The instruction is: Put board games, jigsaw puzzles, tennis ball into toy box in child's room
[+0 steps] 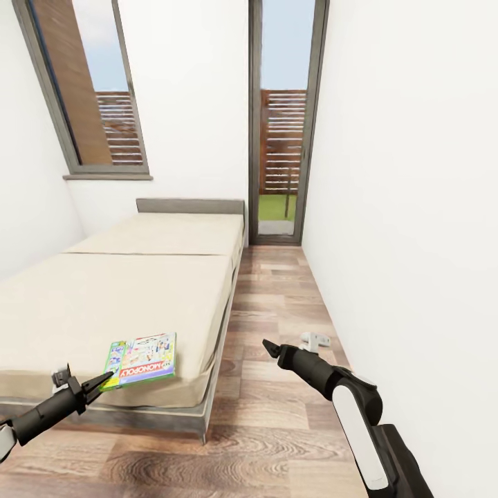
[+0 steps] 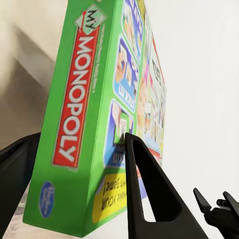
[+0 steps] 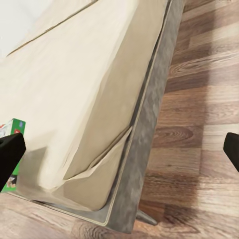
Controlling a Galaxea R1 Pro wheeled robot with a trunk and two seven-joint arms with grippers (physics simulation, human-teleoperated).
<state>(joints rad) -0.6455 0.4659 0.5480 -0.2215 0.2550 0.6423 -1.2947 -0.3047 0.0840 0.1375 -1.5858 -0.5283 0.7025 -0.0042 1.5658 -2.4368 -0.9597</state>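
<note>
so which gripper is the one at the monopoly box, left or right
The left gripper: its fingers straddle the near edge of the Monopoly box above the bed. The right gripper hangs open over the wood floor, holding nothing.

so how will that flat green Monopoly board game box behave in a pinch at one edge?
The flat green Monopoly board game box looks rigid: straight edges, no sag between the left gripper fingers. Likely light for its size, being thin. The glossy printed cover may be slippery, and a wide box pinched near one edge could pivot or droop over the beige bed.
</note>
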